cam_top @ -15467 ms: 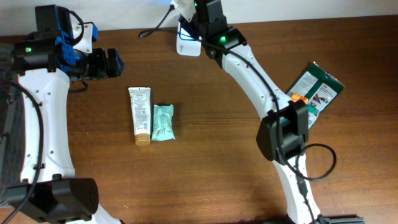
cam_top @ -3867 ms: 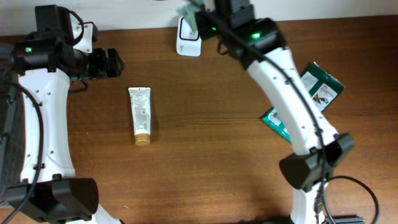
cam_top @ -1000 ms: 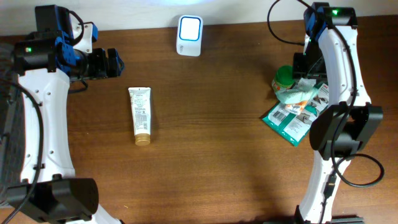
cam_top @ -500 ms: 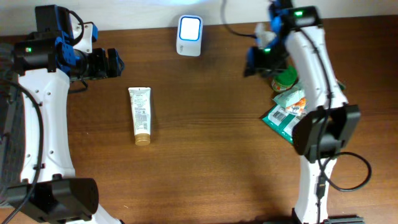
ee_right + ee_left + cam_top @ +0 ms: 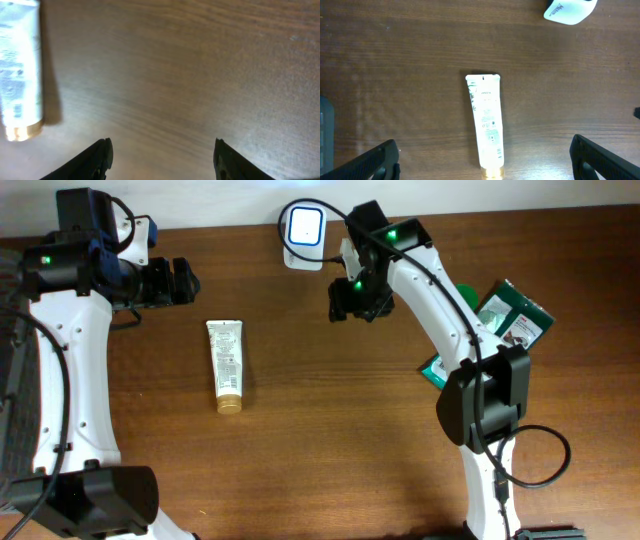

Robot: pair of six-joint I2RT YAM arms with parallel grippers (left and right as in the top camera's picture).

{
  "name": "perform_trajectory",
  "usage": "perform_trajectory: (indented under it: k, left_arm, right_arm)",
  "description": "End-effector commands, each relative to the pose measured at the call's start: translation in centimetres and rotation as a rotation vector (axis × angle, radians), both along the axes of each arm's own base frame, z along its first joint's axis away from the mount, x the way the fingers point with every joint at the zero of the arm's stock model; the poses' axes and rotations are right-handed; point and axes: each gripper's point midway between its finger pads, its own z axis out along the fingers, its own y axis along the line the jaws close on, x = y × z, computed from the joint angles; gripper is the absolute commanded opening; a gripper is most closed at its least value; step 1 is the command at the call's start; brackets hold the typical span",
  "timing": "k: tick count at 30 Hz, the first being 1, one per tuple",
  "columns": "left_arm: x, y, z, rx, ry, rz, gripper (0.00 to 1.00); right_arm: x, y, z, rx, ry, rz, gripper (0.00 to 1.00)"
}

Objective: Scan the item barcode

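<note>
A white tube [image 5: 226, 365] with a gold cap lies on the brown table at left centre. The white barcode scanner [image 5: 303, 230] stands at the back edge with its blue window lit. My right gripper [image 5: 350, 302] hovers open and empty just right of the scanner; in its wrist view the tube [image 5: 17, 75] lies far off to the left of the open gripper [image 5: 162, 155]. My left gripper [image 5: 183, 282] hangs high at the left, wide open. In the left wrist view the gripper [image 5: 485, 167] frames the tube [image 5: 485, 120], with the scanner [image 5: 568, 10] at the top right.
A pile of items sits at the right: a dark green packet [image 5: 515, 315], a teal packet [image 5: 440, 370] and a green-lidded jar [image 5: 466, 297], partly covered by my right arm. The table's back edge runs behind the scanner.
My right arm has swung left from the pile at the right to beside the scanner, and its jaws have widened. The left arm and the tube have not moved.
</note>
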Motion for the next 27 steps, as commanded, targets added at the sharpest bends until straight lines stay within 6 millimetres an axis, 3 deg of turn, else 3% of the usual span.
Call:
perform_trajectory:
  k: [1, 4, 14, 15, 16, 17, 20, 22, 27]
  left_arm:
    - [0.1, 0.2, 0.7, 0.008, -0.022, -0.007, 0.99]
    - [0.1, 0.2, 0.7, 0.008, -0.022, -0.007, 0.99]
    - [0.2, 0.0, 0.8, -0.002, -0.027, -0.012, 0.99]
    - [0.2, 0.0, 0.5, -0.004, -0.021, -0.01, 0.73]
    - [0.2, 0.1, 0.1, -0.009, -0.007, 0.009, 0.59]
    - [0.1, 0.9, -0.8, 0.005, 0.022, 0.08, 0.38]
    - [-1.0, 4.6, -3.9, 0.117, 0.112, 0.35, 0.0]
    - [-1.6, 5.5, -6.7, 0.151, 0.156, 0.421, 0.0]
    - [-2.2, 4.6, -13.7, 0.118, 0.212, 0.396, 0.0]
  right_arm:
    - [-0.1, -1.0, -2.4, -0.039, 0.018, -0.027, 0.62]
    - [-0.4, -1.2, -3.5, -0.045, 0.031, -0.028, 0.62]
    - [-0.4, -2.0, -3.6, -0.05, 0.041, -0.032, 0.61]
    - [-0.4, -2.0, -3.6, -0.05, 0.04, -0.031, 0.61]
    - [-0.4, -2.0, -3.6, -0.05, 0.039, -0.028, 0.61]
    - [-0.4, -2.1, -3.6, -0.051, 0.039, -0.03, 0.61]
    - [-0.3, -2.3, -3.6, -0.054, 0.039, -0.035, 0.61]
    - [-0.2, -2.5, -3.7, -0.068, 0.034, -0.037, 0.62]
    - [-0.2, -2.6, -3.7, -0.071, 0.032, -0.038, 0.62]
